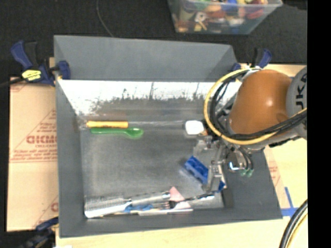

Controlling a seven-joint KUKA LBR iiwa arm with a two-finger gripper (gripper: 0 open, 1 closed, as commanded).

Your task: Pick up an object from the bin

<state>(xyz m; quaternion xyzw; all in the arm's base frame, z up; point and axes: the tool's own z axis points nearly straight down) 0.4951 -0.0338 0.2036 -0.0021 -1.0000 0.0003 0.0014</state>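
Camera view has the gripper (215, 181) down at the right side of the bin (155, 61), just beside a blue block (195, 167). Can't tell if it's spread or closed. I'd centre over that block before squeezing.

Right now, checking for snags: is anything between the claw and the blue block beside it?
Nothing visible. The claw hangs right beside the blue block, nothing between them; the white piece lies apart, farther back.
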